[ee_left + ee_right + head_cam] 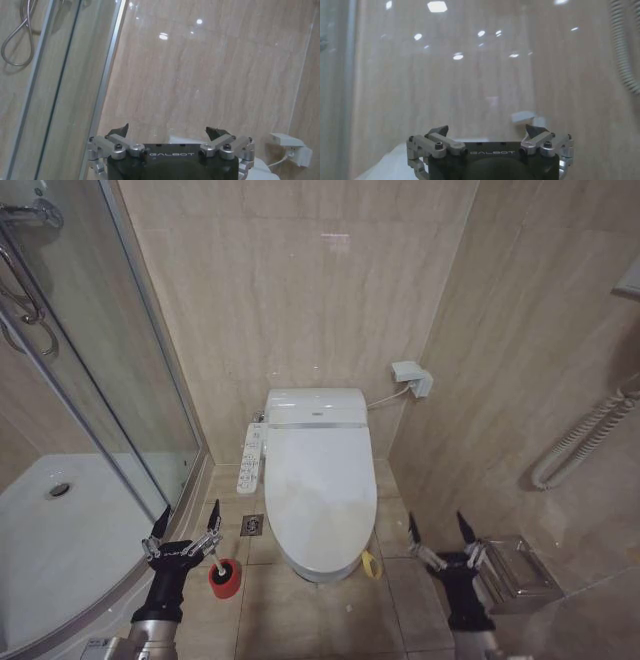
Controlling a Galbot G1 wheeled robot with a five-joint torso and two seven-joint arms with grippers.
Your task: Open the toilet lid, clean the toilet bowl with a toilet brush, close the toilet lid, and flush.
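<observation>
While both end effectors, left (pixel 187 521) and right (pixel 440 528), hover spread and empty, the right should hook the glossy white oval plastic toilet lid's (pixel 318 485) front edge just ahead-left.

Glossy beige marble-look tiled walls (pixel 300 290) and matching floor (pixel 330 615), a curved glass shower door (pixel 100 360) over a white shower tray (pixel 60 530), ceiling-light glints on the tiles
</observation>
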